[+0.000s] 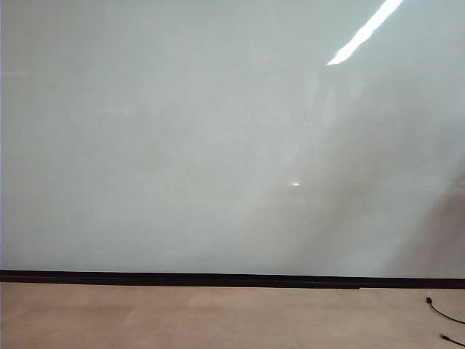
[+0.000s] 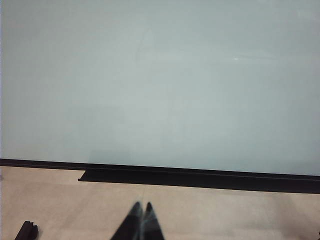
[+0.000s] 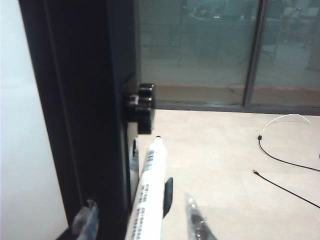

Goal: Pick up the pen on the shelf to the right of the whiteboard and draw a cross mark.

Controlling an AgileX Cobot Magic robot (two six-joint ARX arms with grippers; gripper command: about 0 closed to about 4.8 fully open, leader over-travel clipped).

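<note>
The exterior view holds only the whiteboard (image 1: 218,145), glossy and unmarked, its black bottom strip (image 1: 218,278) running above the tan floor (image 1: 182,320), with a bright streak of reflected light (image 1: 363,33) high on the right and a thin black cable (image 1: 443,314) low on the right; neither arm and no pen appear there. The left wrist view faces the same board (image 2: 160,80) and adds a black ledge (image 2: 200,178) jutting from the strip, while the left end effector (image 2: 141,206) shows low in the picture over the floor with its two dark fingertips (image 2: 134,212) pressed together, clenched on nothing. Only the right wrist view shows the pen (image 3: 149,195): a whitish marker with printed lettering and a small dark tip, lying beside the board's black side frame (image 3: 80,110), near a black knob (image 3: 142,107). The right end effector (image 3: 142,220) straddles it, one translucent fingertip (image 3: 86,220) to one side against the frame and the other clear of the barrel on the far side, so the jaws stand apart and the pen is not yet gripped. That view also takes in glass doors (image 3: 225,50) and cables on the floor behind
</note>
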